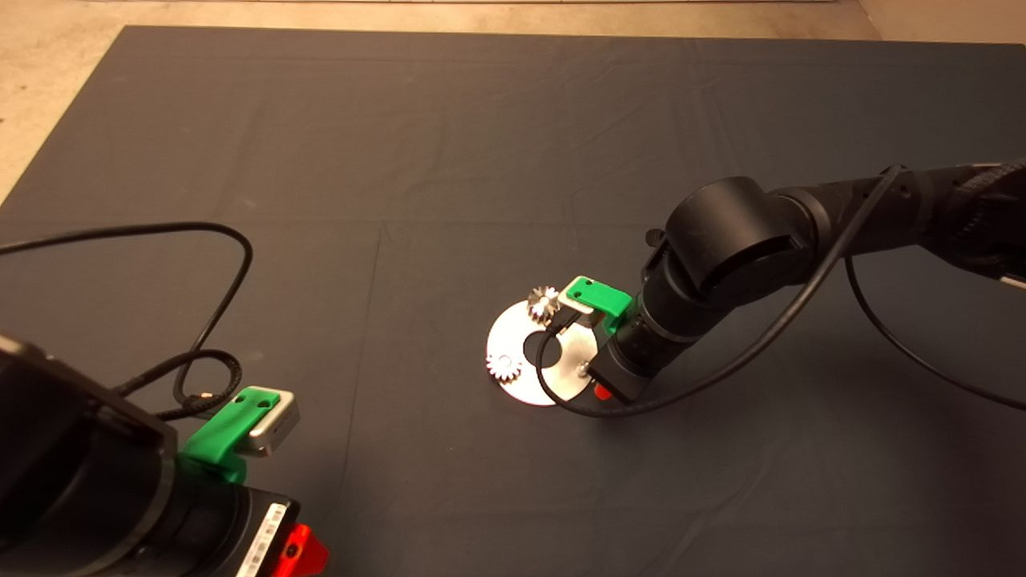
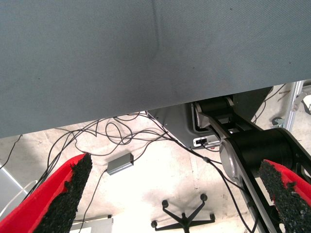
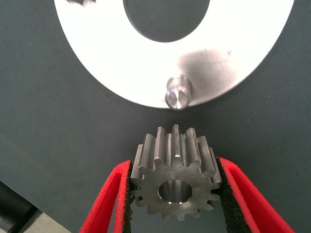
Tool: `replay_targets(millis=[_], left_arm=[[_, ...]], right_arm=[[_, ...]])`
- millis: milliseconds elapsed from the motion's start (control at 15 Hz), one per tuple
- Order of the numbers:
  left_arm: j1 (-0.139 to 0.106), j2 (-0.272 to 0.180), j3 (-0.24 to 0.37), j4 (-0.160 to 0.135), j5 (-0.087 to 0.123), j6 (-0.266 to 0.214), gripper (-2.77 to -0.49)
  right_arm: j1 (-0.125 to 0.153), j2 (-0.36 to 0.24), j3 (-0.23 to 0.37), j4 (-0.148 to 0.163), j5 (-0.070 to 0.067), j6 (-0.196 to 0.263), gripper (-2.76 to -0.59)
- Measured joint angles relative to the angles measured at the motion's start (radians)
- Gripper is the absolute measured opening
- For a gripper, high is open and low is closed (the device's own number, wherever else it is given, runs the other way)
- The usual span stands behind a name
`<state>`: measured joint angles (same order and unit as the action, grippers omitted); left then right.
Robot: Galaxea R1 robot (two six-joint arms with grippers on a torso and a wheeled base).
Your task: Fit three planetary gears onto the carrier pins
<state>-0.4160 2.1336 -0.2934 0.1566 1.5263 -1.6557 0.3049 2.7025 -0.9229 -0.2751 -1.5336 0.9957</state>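
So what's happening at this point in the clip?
The right claw is shut on a planetary gear and holds it just short of the one bare carrier pin on the round silver disc. Two other gears already sit on the disc, one at its far edge and one at its left edge. The left claw waits open at the mat's lower left, holding nothing. So this looks like the third and last gear.
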Motion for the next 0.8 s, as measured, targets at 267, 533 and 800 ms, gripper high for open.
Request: replay_targets(millis=[267, 533, 800], left_arm=[[0.0, 0.0, 0.0, 0.0, 0.0, 0.0, -0.77], [0.0, 0.0, 0.0, 0.0, 0.0, 0.0, -0.77], [0.0, 0.0, 0.0, 0.0, 0.0, 0.0, -0.77]], right_arm=[[0.0, 0.03, -0.04, 0.004, 0.0, 0.0, -2.38], [0.0, 0.049, -0.079, 0.006, 0.0, -0.001, -2.38], [0.009, 0.061, -0.105, 0.006, 0.0, -0.004, -2.38]])
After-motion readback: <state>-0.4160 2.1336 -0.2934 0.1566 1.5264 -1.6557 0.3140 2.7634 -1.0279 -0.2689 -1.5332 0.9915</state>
